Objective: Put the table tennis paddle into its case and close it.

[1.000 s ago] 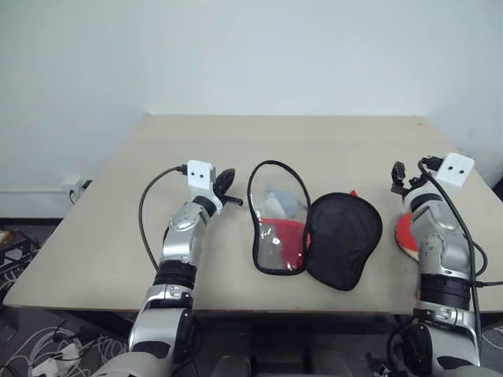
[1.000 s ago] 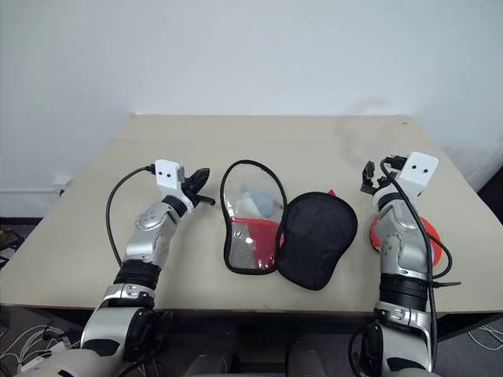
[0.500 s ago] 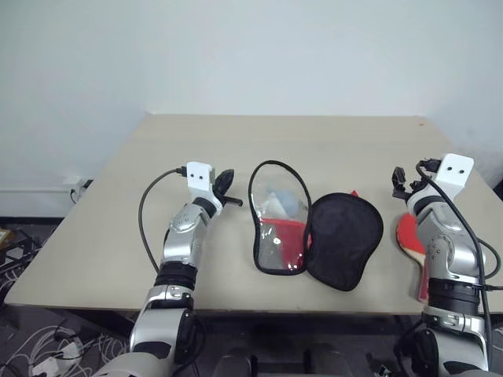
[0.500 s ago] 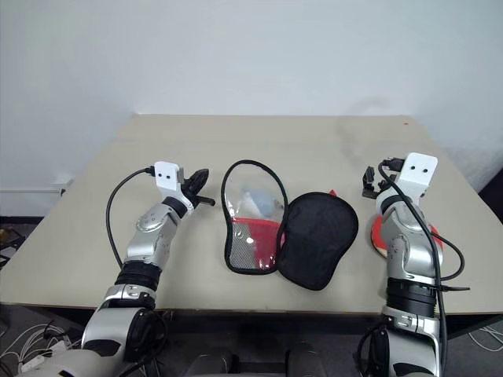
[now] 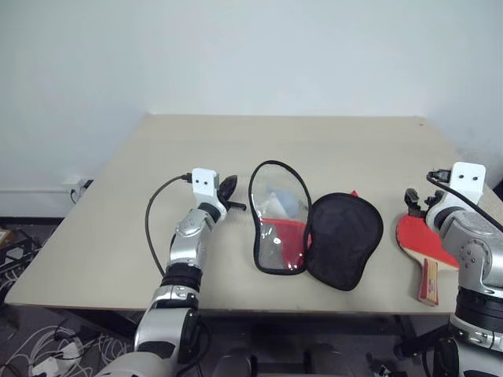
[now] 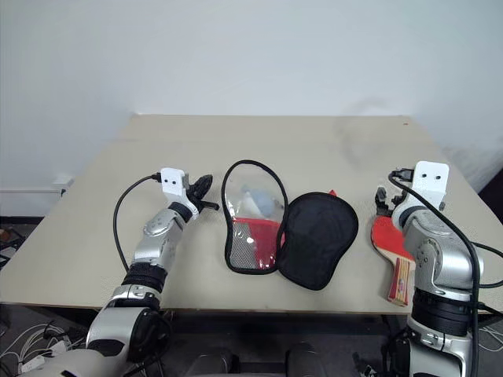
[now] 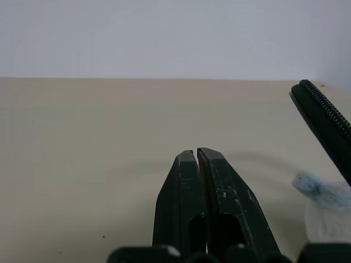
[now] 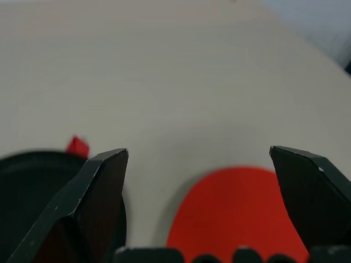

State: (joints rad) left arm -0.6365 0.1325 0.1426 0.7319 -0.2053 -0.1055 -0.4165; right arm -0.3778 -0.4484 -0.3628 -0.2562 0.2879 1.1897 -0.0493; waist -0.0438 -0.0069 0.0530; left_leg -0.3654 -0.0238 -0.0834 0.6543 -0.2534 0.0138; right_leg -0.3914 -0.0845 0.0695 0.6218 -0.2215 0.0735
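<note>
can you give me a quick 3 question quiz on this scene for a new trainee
1. True or false: the table tennis paddle is already inside the case.
2. Which tool has its fingers shut: A) left tool B) right tool C) both?
3. Fill in: the paddle lies on the table on the robot's ____ side of the case.

Key: 1. False, it lies on the table outside the opened case. 2. A. 3. right.
</note>
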